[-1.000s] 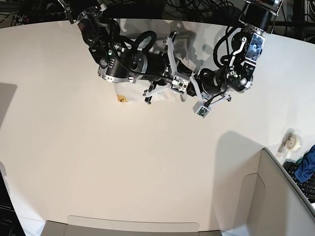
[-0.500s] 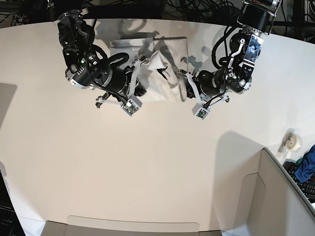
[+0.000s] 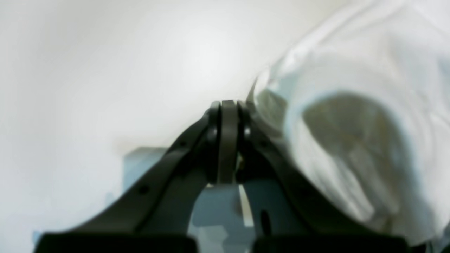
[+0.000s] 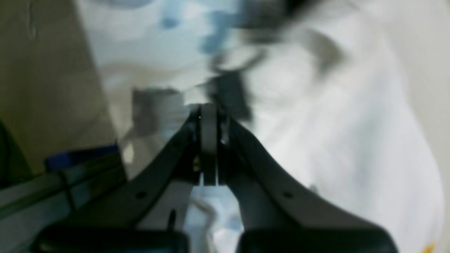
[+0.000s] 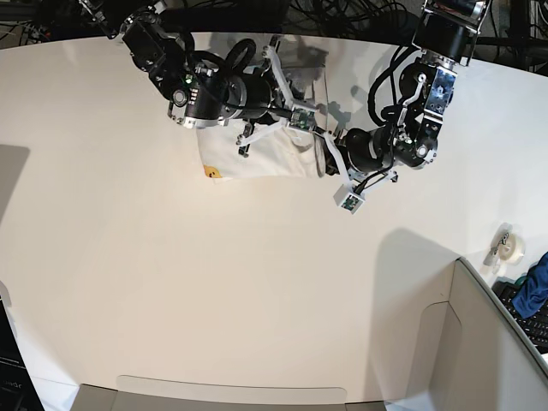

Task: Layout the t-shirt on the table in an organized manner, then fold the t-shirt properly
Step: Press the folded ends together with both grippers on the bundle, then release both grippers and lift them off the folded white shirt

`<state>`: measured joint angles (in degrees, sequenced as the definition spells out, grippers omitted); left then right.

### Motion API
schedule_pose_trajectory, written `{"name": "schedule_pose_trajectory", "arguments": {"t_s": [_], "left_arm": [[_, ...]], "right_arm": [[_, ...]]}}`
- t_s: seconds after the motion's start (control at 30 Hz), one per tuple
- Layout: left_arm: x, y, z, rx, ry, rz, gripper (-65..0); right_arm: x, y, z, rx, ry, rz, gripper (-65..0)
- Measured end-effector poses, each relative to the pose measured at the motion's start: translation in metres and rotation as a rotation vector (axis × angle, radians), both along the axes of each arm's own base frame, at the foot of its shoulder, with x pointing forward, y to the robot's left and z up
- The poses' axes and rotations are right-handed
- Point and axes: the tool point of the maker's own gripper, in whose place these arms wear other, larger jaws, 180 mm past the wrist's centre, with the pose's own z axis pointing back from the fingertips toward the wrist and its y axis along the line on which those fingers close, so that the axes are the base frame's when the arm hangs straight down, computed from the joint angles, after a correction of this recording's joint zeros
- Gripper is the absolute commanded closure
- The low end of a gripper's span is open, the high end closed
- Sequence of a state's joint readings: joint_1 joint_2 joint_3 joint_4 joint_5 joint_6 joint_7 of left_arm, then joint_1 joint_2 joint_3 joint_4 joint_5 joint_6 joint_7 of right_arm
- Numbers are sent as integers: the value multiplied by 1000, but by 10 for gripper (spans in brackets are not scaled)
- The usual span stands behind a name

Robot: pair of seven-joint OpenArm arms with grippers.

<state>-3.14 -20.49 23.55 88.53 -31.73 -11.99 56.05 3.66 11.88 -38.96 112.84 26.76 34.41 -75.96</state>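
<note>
We have the t-shirt partly folded into a compact, rough white rectangle at the far side of the table, its small yellow emblem peeking out at the near left corner. Our right gripper has its jaws pressed together; white cloth lies all around the tips, but the wrist view is too blurred for us to tell whether any fabric is pinched between them. Our left gripper is likewise closed, its tips just beside a rounded fold of the shirt, and again we cannot tell if it holds anything. In the base view both arms crowd over the shirt from either side. We judge the folding step is still in hand: the shirt is mostly flat and partly folded. To do it well, we should take two well-separated edges, fold them over evenly and low over the table, and avoid dragging the shirt toward the far edge.
</note>
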Motion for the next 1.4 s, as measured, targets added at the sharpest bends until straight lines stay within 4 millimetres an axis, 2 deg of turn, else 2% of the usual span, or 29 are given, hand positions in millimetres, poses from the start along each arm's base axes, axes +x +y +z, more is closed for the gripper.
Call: {"name": "schedule_pose_trajectory", "arguments": {"t_s": [0.13, 0.23, 0.3, 0.4, 0.47, 0.57, 0.67, 0.77, 0.87, 1.0, 1.07, 1.13, 1.27, 1.4], "left_arm": [[1, 0, 1, -4, -9, 3, -1], [8, 6, 6, -12, -26, 35, -1], [14, 25, 14, -7, -38, 100, -1], [22, 76, 22, 87, -47, 221, -1], [23, 87, 28, 106, -56, 236, -1], [15, 87, 28, 113, -55, 228, -1], [-5, 77, 30, 94, -51, 172, -1], [-19, 92, 39, 167, -74, 133, -1], [-33, 101, 53, 227, -108, 86, -1], [-61, 84, 62, 204, -106, -4, -1], [-78, 75, 60, 235, -103, -112, -1], [-104, 59, 51, 232, -60, -292, -1], [-160, 35, 27, 236, 49, -507, -1], [-170, 17, 19, 282, 6, -645, -1]], "right_arm": [[5, 7, 7, 22, -18, 6, 0], [26, -1, 11, -5, -83, -49, 0], [43, -10, 14, -28, -142, -103, 0], [70, -31, 15, -106, -239, -194, 0], [87, -45, 19, -168, -305, -265, 0], [113, -72, 29, -282, -420, -372, 0], [136, -91, 34, -380, -526, -406, 0], [154, -112, 23, -506, -556, -428, 0], [168, -114, 11, -536, -579, -400, 0], [182, -119, -16, -586, -534, -360, 0], [189, -121, -22, -597, -526, -352, 0], [197, -119, -23, -603, -521, -351, 0], [208, -110, -15, -576, -537, -348, 0], [211, -115, -13, -589, -543, -354, 0]]}}
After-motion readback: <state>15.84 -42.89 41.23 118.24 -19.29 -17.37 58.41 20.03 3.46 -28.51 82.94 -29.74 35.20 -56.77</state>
